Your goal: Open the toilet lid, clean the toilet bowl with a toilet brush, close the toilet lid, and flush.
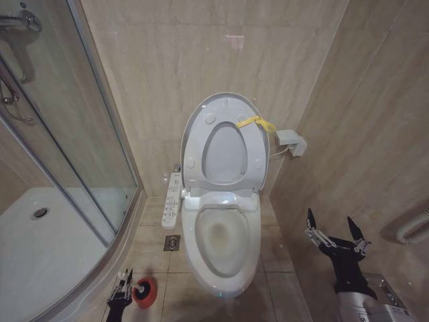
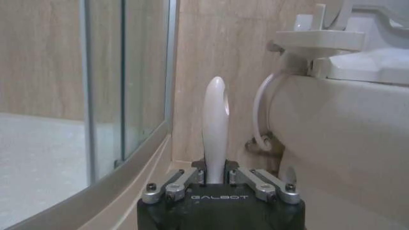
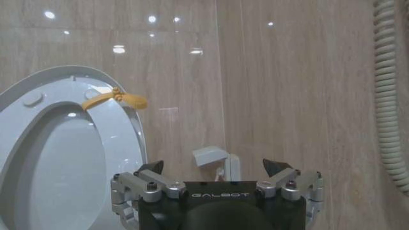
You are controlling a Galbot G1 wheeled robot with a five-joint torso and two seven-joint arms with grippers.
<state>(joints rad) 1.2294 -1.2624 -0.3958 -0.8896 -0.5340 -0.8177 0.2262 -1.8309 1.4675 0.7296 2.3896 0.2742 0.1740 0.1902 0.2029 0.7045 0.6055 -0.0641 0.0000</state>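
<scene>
Head view: the toilet lid (image 1: 195, 127) stands raised against the wall above the toilet bowl (image 1: 222, 249); the left tool (image 1: 120, 292) is low beside the red holder (image 1: 145, 291). The right tool (image 1: 337, 231) hangs spread, empty. Left wrist view: fingers clamp the toilet brush (image 2: 215, 129) handle.

Toilet lid (image 1: 221, 144) – glossy white plastic, smooth, raised against wall. Toilet bowl (image 1: 221, 245) – glazed white ceramic, shiny. Yellow strap (image 1: 258, 123) on lid rim looks like soft matt plastic. Toilet brush (image 2: 215, 129) handle – smooth glossy white plastic. Red holder (image 1: 145, 292) – plastic. Wall tiles (image 1: 154, 67) – polished beige stone look, reflecting lights. Shower screen (image 1: 60, 134) – clear glass in metal frame. Corrugated hose (image 3: 386, 96) – ribbed plastic. Gripper bodies matt black, silvery metal links.
</scene>
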